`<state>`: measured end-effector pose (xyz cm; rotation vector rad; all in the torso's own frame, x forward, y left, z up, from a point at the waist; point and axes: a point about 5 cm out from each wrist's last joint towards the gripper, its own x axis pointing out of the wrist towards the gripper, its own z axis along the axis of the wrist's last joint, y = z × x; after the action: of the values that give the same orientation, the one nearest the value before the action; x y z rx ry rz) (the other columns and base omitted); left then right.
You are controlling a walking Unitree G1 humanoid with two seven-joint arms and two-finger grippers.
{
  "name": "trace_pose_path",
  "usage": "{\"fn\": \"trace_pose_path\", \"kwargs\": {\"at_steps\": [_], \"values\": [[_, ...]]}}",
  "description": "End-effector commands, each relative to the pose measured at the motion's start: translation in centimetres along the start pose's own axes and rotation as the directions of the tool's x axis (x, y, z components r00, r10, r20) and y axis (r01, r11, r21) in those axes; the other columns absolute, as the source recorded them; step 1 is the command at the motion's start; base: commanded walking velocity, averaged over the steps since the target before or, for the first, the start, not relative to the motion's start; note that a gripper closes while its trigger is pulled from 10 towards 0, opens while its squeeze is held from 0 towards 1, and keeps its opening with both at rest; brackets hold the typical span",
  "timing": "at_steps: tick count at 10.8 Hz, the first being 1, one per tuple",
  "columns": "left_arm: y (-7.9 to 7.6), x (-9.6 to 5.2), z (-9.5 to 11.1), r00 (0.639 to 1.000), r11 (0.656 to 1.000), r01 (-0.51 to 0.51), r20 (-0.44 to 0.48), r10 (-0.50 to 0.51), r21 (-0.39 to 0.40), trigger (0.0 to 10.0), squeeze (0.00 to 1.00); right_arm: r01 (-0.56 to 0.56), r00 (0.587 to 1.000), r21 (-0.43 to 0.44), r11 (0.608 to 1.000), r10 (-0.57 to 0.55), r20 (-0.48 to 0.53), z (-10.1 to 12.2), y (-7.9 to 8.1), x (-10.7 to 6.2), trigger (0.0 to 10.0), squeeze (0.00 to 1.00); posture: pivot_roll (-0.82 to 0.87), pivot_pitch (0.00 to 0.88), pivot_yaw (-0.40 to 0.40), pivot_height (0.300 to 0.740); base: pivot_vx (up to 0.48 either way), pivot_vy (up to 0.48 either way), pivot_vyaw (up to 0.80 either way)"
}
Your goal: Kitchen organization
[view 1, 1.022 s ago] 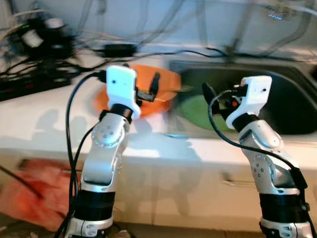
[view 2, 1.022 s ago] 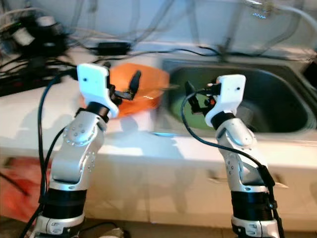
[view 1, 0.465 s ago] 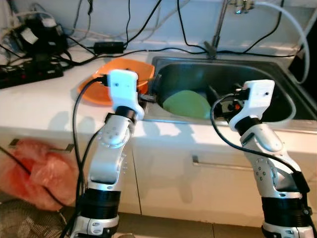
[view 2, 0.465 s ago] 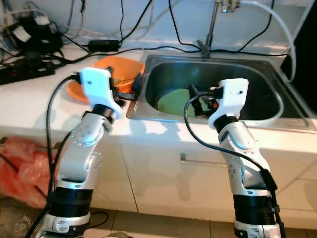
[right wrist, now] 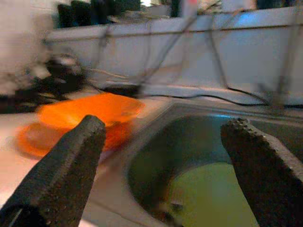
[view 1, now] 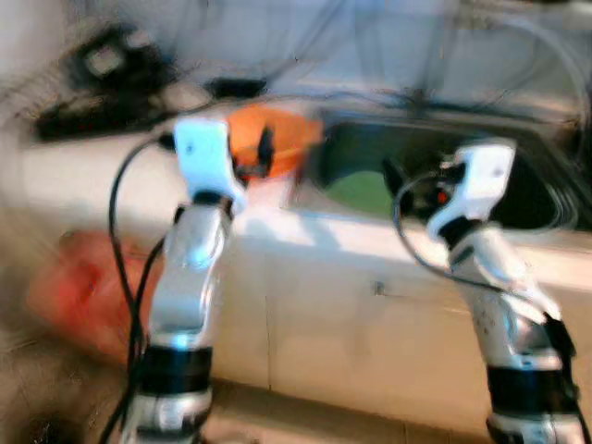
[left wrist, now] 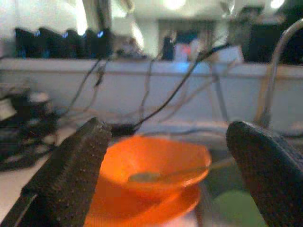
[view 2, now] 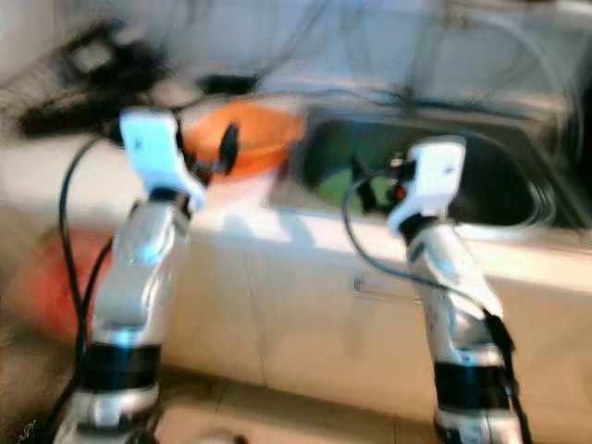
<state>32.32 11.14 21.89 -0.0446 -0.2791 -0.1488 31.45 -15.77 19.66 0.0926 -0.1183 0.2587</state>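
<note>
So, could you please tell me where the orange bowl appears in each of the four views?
Left eye view: orange bowl on the counter, left of the sink.
Right eye view: same spot.
Left wrist view: centre, between the fingers.
Right wrist view: left of the sink.
Shared landmark: the sink beside it.

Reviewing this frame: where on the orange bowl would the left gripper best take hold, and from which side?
Probably the orange bowl's near rim, approached head-on by the left gripper, one finger inside and one outside. It sits upright on an orange plate, its thin flared edge facing the open fingers. Avoid the side where what looks like a spoon overhangs.
</note>
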Motion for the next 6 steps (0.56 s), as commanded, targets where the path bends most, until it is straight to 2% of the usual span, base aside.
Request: {"fn": "trace_pose_path", "kwargs": {"at_steps": [1, 6], "values": [[-0.53, 0.3, 0.66, 0.999, 1.0, 0.028, 0.021, -0.028, 0.002, 10.0, 0.0, 0.01, 1.0, -0.001, 1.0, -0.01, 0.016, 0.34, -0.1, 0.03, 10.0, 0.0, 0.09, 0.0, 0.024, 0.74, 0.349, 0.0, 0.0], [-0.64, 0.44, 0.48, 0.999, 0.999, 0.048, 0.003, -0.048, 0.001, 10.0, 0.0, 0.024, 0.997, -0.014, 1.0, -0.023, 0.07, 1.32, 0.18, 0.27, 10.0, 0.0, 0.09, 0.0, 0.027, 0.74, 0.399, 0.0, 0.0]]}}
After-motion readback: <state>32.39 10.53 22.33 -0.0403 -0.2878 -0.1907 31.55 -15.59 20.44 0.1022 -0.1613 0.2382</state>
